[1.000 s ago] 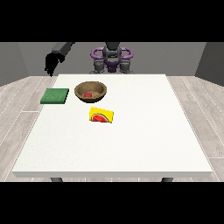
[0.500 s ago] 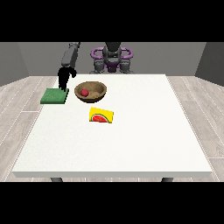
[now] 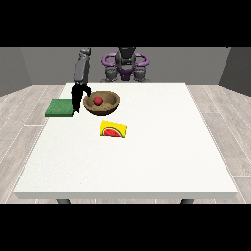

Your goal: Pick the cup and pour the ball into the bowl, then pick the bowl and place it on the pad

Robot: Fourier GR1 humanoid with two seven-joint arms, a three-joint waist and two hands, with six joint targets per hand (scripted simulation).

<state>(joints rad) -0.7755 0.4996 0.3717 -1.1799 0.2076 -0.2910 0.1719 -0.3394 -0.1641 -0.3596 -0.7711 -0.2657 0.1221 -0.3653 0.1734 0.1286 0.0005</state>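
One hand [image 3: 78,96] (view's left) hangs beside bowl [image 3: 101,103].

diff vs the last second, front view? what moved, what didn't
The hand at the view's left came down from up beside the robot and toward the wooden bowl; it now hangs at the bowl's left rim, next to the green pad. No grasp is visible yet. Bowl, pad and watermelon cup kept their places; the red ball rolled inside the bowl.
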